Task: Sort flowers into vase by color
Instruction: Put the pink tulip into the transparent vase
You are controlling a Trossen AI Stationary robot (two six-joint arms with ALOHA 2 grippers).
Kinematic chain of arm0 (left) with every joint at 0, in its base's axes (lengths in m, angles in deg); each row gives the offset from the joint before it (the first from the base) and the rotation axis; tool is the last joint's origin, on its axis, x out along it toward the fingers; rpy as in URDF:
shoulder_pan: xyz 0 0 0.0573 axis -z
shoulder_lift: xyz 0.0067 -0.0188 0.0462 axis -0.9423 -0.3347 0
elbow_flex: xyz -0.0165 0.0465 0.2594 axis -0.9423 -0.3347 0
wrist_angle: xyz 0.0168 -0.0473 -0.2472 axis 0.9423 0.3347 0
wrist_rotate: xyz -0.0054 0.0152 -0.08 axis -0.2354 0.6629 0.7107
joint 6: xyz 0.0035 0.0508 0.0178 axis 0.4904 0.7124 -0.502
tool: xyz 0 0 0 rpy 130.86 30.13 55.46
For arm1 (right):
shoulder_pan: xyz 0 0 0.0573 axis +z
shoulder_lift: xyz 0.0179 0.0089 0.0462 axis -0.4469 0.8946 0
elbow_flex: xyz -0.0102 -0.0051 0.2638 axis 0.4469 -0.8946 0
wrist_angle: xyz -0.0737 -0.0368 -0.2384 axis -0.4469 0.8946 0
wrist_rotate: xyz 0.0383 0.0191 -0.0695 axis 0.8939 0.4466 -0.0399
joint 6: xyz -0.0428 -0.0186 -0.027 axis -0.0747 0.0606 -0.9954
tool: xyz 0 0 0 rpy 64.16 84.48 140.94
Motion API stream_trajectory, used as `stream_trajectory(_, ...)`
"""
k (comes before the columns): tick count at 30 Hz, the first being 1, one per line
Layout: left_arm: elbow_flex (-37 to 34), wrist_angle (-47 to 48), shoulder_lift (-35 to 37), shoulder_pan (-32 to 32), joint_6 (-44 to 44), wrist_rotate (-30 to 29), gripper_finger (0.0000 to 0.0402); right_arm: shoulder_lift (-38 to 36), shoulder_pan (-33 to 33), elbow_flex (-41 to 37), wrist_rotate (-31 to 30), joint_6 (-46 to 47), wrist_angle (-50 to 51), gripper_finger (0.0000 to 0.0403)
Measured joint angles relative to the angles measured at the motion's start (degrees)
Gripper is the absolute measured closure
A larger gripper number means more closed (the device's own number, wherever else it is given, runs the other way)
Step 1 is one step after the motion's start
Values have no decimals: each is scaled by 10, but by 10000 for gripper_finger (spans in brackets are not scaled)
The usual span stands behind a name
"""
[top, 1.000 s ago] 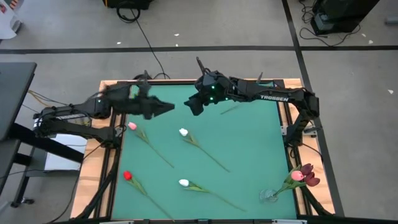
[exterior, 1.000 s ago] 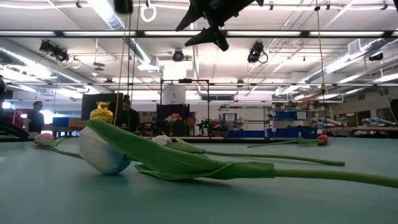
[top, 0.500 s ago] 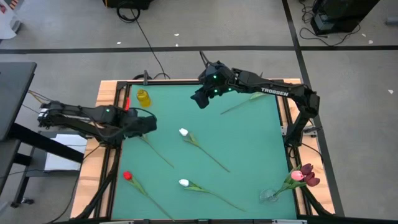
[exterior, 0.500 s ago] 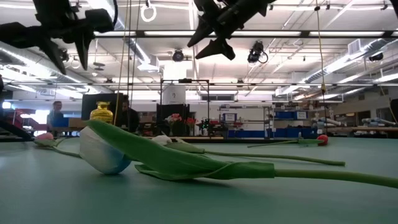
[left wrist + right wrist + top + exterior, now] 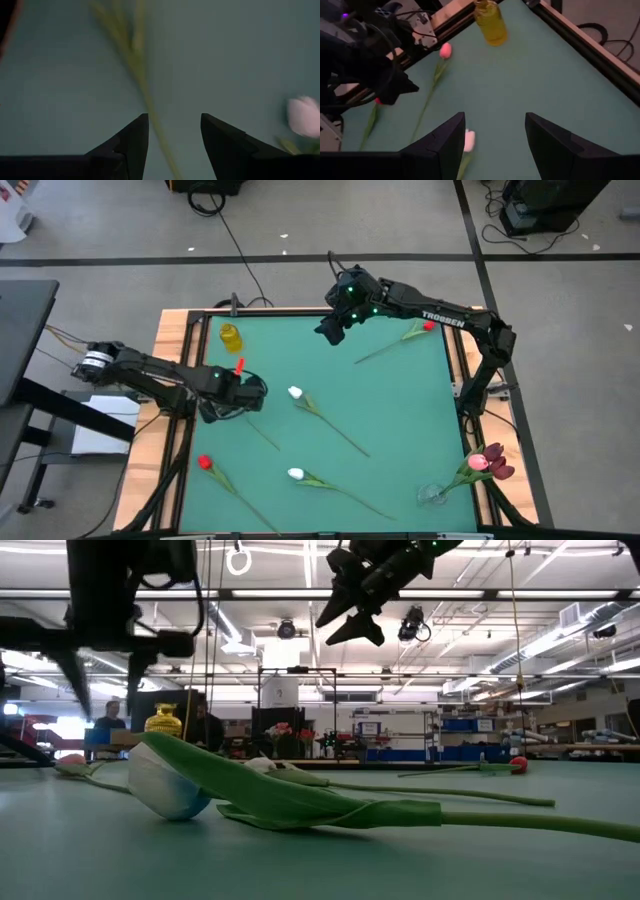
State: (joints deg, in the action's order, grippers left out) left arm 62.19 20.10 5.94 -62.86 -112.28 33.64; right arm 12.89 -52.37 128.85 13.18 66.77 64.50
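a: where is the left gripper (image 5: 245, 392)?
b: low over the green table (image 5: 400, 420), near its left edge. its two dark fingers (image 5: 131, 145) stand apart in the left wrist view, with the thin green stem of the pink tulip (image 5: 303, 116) running between them. nothing is clamped.

a: and the pink head itself?
b: it lies on the mat, off to one side of the fingers. from overhead the arm covers it; in the right wrist view it shows near the yellow vase (image 5: 231, 337).

a: the right gripper (image 5: 331, 327)?
b: raised above the far middle of the table, fingers parted and holding nothing. its wrist camera looks across at the yellow vase, the pink tulip and a white one.

a: where are the other flowers?
b: one white tulip (image 5: 295, 393) lies mid-table, stem trailing toward the near right. a second white tulip (image 5: 296, 474) rests near the front edge; the low view sees it close up. a red tulip (image 5: 205, 464) lies at the near left. another red tulip (image 5: 428, 327) sits by the far right corner.

a: anything already sorted?
b: a clear vase (image 5: 433, 495) at the near right corner holds pink and dark maroon heads (image 5: 488, 462). the yellow vase stands at the far left corner, and i can't tell whether anything is in it.

a: anyone in the room?
b: people (image 5: 113, 720) stand far behind the table in the low view.
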Motion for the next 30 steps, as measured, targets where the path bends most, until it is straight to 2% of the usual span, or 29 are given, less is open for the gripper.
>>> stream_trajectory(5, -60, -44, -5, 0, -46, 27, 217, 0, -21, 0, 20, -20, 15, 189)
stream_trajectory(12, -164, -205, -6, -28, -49, 44, 217, 0, -39, 0, 30, -40, 38, 189)
stream_trajectory(20, -175, -212, -4, -51, -34, 56, 224, 0, -43, 0, 29, -60, 70, 189)
stream_trajectory(24, -175, -200, -5, -52, -28, 59, 259, 0, -43, 0, 29, -58, 70, 190)
stream_trajectory(30, -176, -178, -5, -51, -27, 58, 350, 0, -43, 0, 27, -58, 70, 198)
